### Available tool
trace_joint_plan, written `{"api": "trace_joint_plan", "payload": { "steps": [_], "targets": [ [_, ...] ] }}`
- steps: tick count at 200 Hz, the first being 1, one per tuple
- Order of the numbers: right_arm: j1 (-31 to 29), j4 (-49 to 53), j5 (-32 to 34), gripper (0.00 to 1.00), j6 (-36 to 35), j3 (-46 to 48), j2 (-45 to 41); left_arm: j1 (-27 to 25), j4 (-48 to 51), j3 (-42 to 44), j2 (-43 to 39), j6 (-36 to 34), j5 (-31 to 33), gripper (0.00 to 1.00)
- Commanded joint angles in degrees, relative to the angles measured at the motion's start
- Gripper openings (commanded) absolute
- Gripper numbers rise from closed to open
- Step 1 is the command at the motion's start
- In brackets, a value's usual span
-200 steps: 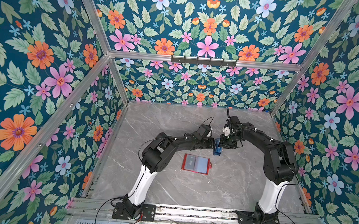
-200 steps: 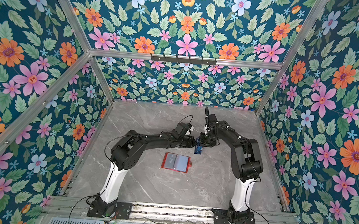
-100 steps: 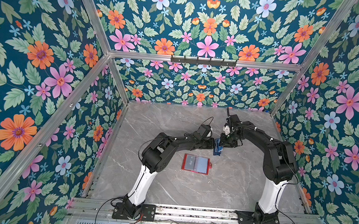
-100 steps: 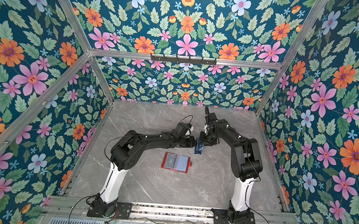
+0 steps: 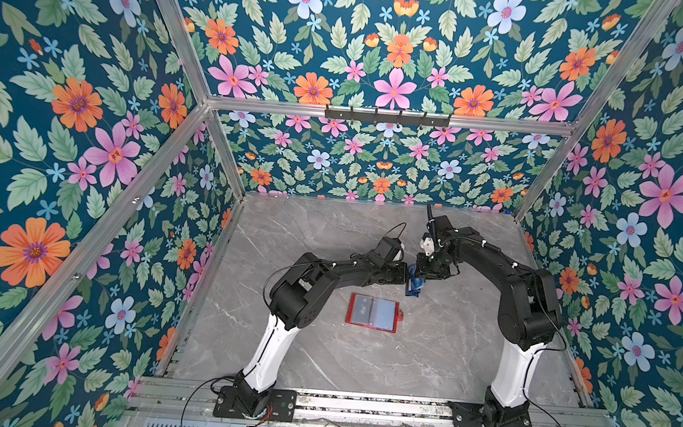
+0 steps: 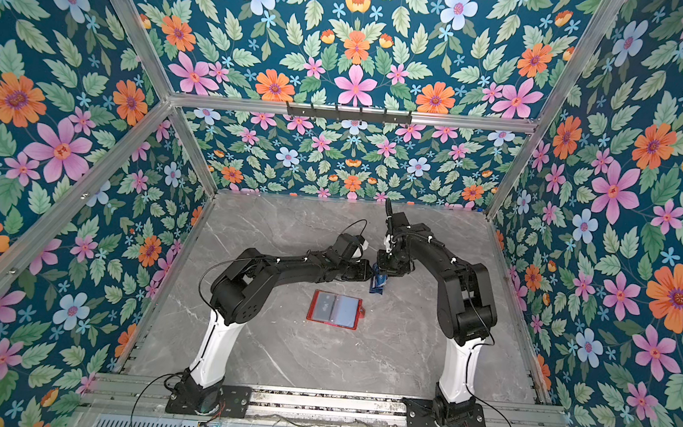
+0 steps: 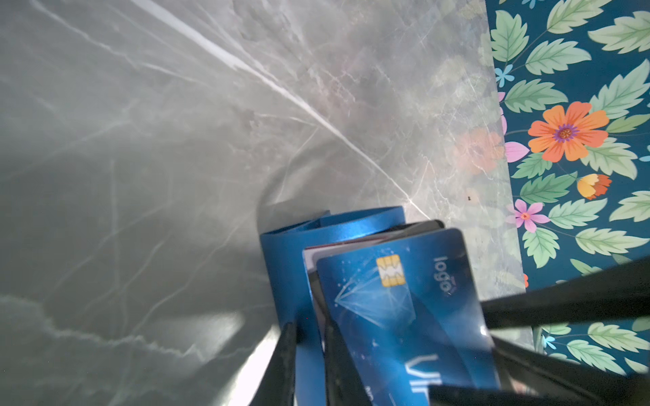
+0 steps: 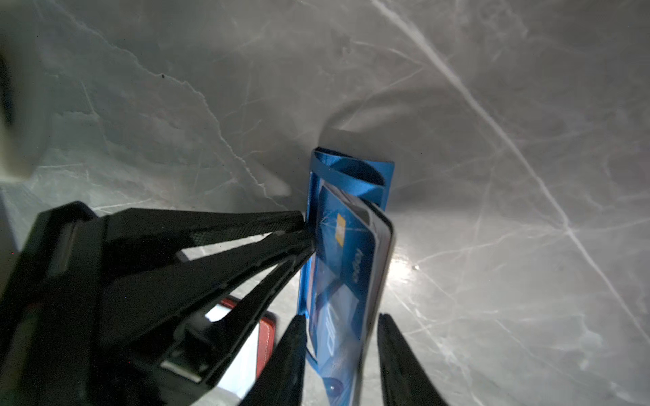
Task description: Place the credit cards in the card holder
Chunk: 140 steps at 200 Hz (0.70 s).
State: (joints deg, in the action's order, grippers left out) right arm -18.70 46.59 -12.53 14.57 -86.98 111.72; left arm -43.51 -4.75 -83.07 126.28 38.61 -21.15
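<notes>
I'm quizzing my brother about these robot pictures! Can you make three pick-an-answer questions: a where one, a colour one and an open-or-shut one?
1. Where is the card holder? A. hanging on the back wall B. flat on the table C. on an arm's base
2. What colour is the front card in the stand? A. blue B. yellow C. green
3. The card holder is: A. snapped shut B. rolled up C. open
Answers: B, it lies on the table; A, the left wrist view shows its blue face; C, its inside faces up.
</notes>
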Motion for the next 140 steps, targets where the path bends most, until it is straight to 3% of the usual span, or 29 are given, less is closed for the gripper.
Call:
{"api": "trace_joint_plan", "payload": {
  "steps": [1,70,88,140],
  "targets": [
    [-0.02,1.13,0.47,0.35,-0.39,-0.69,0.16,0.0,4.31,0.01,0.17,-0.68,1.2,0.17],
    [-0.01,2.02,4.01,0.26,0.05,-0.87,-0.43,0.02,4.23,0.01,0.26,-0.73,1.08,0.17],
    [-0.09,2.27,4.01,0.19,0.11,-0.83,-0.55,0.08,4.24,0.06,0.28,-0.7,1.04,0.17],
    [-0.06,2.3,2.3,0.25,0.11,0.27,-2.18,0.05,4.23,0.11,0.28,-0.72,1.09,0.17]
  ]
}}
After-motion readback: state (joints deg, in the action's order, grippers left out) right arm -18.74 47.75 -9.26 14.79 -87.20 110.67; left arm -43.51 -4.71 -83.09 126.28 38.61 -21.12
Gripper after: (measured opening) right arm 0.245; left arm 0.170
